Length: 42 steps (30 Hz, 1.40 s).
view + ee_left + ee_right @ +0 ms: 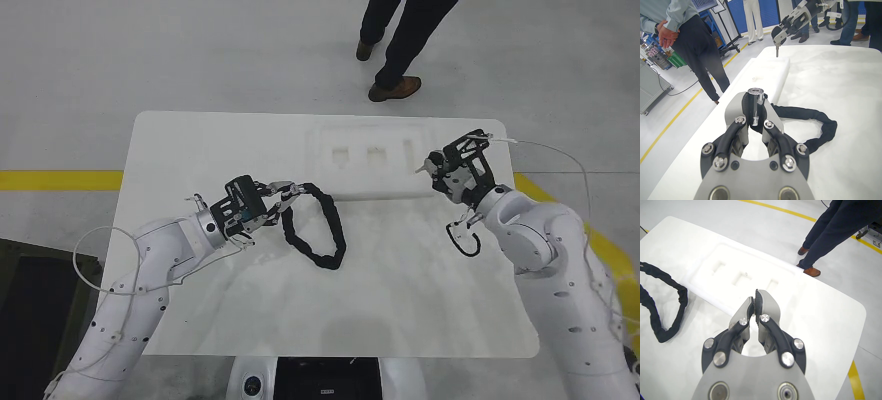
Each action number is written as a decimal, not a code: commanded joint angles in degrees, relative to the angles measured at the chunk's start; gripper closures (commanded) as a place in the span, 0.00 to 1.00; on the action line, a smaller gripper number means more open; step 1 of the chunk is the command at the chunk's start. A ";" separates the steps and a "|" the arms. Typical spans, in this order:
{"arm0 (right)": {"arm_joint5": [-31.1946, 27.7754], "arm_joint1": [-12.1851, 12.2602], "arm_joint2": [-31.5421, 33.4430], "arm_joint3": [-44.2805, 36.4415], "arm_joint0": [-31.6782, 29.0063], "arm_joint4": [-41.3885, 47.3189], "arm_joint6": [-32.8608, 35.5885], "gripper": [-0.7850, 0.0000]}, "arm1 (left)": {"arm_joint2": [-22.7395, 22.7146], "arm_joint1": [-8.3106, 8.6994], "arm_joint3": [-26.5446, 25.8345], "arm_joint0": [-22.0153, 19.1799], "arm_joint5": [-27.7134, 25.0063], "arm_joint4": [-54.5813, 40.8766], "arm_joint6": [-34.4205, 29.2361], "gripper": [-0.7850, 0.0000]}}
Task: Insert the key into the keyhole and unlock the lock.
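Currently my left gripper (753,101) is clamped on the lock (755,109), left of the table's (400,300) centre. The keyhole (755,91) sits on the lock's free end past the fingertips, and the black chain (325,235) trails from the lock in a loop lying on the table. My right gripper (754,303) is pinched tight on the key (777,51), whose blade points down over the right end of the foam tray (330,135), well apart from the lock.
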 commanded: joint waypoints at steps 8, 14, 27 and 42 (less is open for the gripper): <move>-4.96 -0.43 0.92 -2.83 -3.76 17.70 -5.66 1.00 | -0.23 0.00 0.72 -0.13 -0.68 -1.76 1.25 1.00; -6.28 -0.61 0.52 -6.54 -6.15 24.07 -7.39 1.00 | 0.80 -0.12 0.64 -0.93 -0.56 -0.67 1.45 1.00; -2.74 -1.19 -3.40 -14.24 -8.66 22.95 -9.78 1.00 | 8.23 -1.65 -1.93 -0.55 11.52 6.09 2.39 1.00; -1.22 -1.37 -4.43 -15.35 -9.20 22.51 -10.14 1.00 | 9.92 -2.19 -1.72 -0.75 14.26 6.88 2.49 1.00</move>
